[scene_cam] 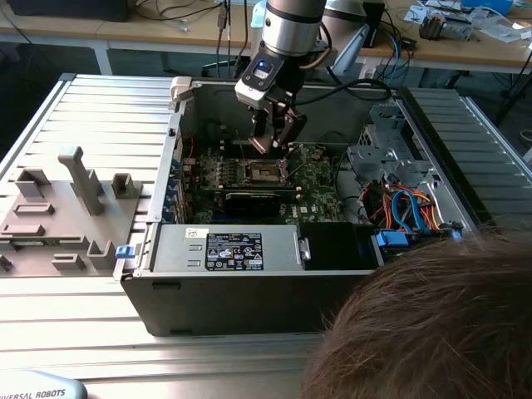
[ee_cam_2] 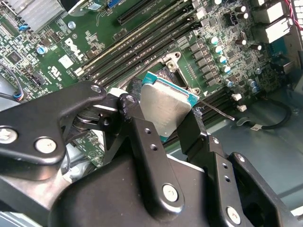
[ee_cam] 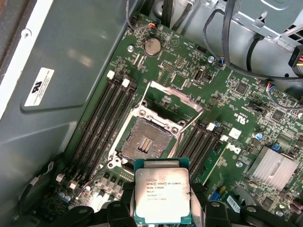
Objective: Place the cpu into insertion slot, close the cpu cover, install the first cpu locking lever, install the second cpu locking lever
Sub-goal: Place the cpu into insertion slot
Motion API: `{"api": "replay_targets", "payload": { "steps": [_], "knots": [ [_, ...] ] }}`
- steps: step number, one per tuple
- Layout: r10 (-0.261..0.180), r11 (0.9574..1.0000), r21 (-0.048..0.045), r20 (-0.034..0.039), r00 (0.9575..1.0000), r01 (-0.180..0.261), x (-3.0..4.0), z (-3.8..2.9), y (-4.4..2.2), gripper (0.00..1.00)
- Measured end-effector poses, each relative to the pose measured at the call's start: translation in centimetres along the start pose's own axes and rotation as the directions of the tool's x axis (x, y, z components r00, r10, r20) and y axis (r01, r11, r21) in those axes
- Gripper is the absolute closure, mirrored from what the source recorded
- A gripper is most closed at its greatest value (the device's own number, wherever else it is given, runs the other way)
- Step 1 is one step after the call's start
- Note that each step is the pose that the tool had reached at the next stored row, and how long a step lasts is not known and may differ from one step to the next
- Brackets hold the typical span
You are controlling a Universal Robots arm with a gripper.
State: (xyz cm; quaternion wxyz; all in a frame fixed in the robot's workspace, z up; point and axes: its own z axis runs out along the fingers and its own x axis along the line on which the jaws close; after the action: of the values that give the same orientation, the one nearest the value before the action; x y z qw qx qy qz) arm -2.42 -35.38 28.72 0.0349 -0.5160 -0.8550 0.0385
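The cpu (ee_cam: 162, 193) is pinched by the tool (ee_cam: 163, 205) above the open insertion slot (ee_cam: 147, 142) inside the computer case (scene_cam: 249, 291).

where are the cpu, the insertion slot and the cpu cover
cpu (ee_cam: 162, 194), first wrist view, middle of its metal top
insertion slot (ee_cam: 147, 138), first wrist view, its dark contact field
cpu cover (ee_cam: 177, 97), first wrist view, a bar of the raised frame

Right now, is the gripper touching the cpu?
Touching. In the second wrist view the gripper clamps the cpu by opposite edges.
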Motion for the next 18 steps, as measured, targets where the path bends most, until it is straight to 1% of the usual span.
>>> {"api": "replay_targets", "payload": {
  "steps": [12,18],
  "knots": [
    [0.016,0.9999,-0.0004,-0.0016,0.9999,-0.016,0.0,0.12,0.01,0.45],
    [0.034,0.9994,-0.0006,-0.0034,0.9994,-0.034,0.0,0.19,0.02,0.45]
  ]
}}
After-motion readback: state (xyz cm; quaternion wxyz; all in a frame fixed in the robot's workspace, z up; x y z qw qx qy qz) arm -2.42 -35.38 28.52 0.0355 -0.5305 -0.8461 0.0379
